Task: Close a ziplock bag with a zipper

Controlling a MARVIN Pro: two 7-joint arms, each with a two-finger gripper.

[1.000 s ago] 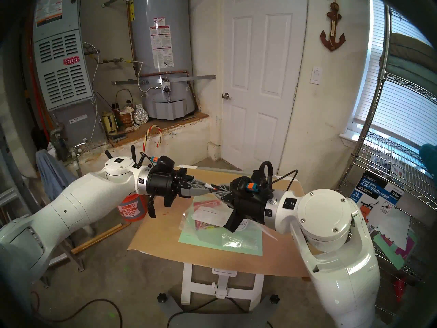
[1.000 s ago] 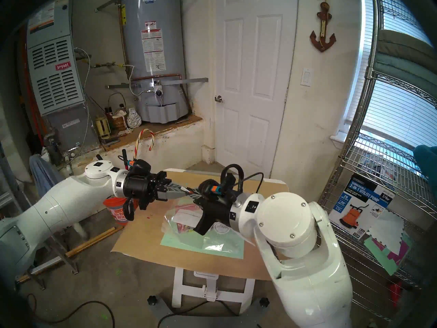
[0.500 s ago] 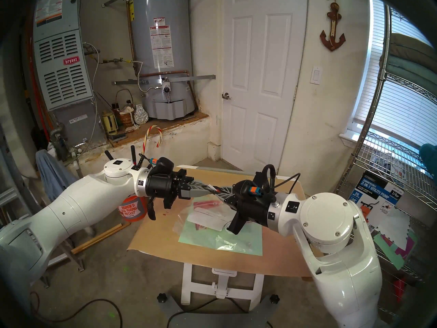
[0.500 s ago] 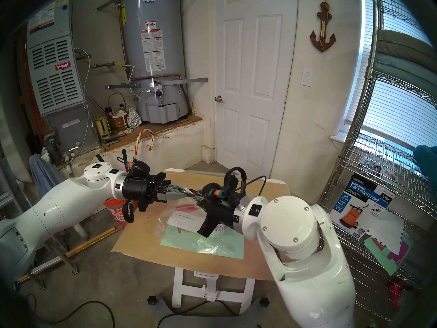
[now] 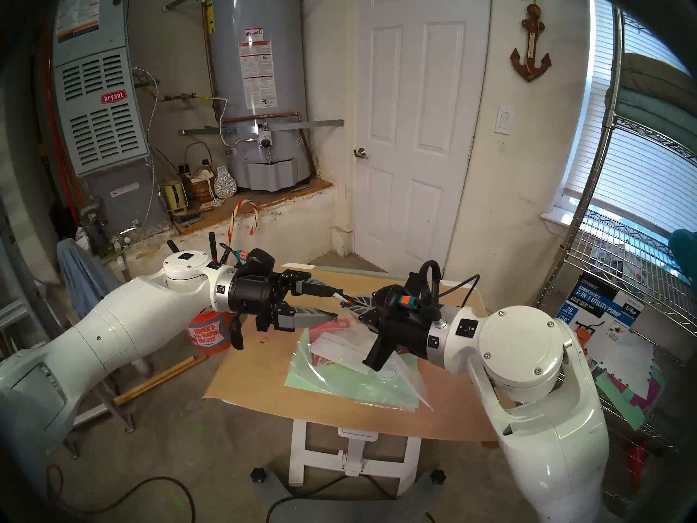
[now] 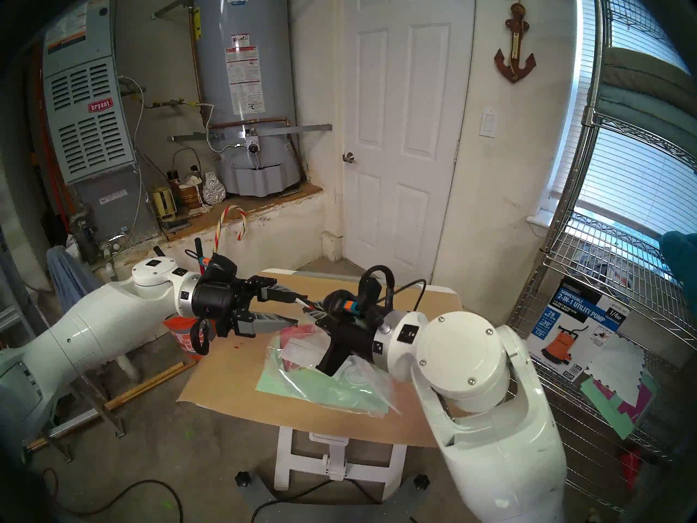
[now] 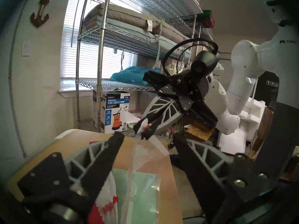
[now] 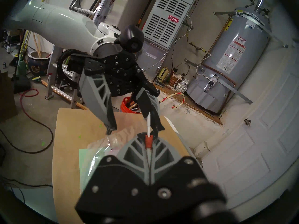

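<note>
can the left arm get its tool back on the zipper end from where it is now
Probably yes. The left tool is open, level with the zipper, whose white end pokes between its fingers. The right tool pinches the red slider just beyond, so room is tight.

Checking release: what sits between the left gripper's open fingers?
Only the white zipper end, lying along one finger of the left gripper, seen in the right wrist view; the right gripper holds its slider.

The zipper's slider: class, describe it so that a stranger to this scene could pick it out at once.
Start at the brown table, where two robot arms meet above a clear ziplock bag. Follow the right gripper to its shut tips. The slider is the small red tab pinched there on the white zipper strip, the only red piece between the fingers.
</note>
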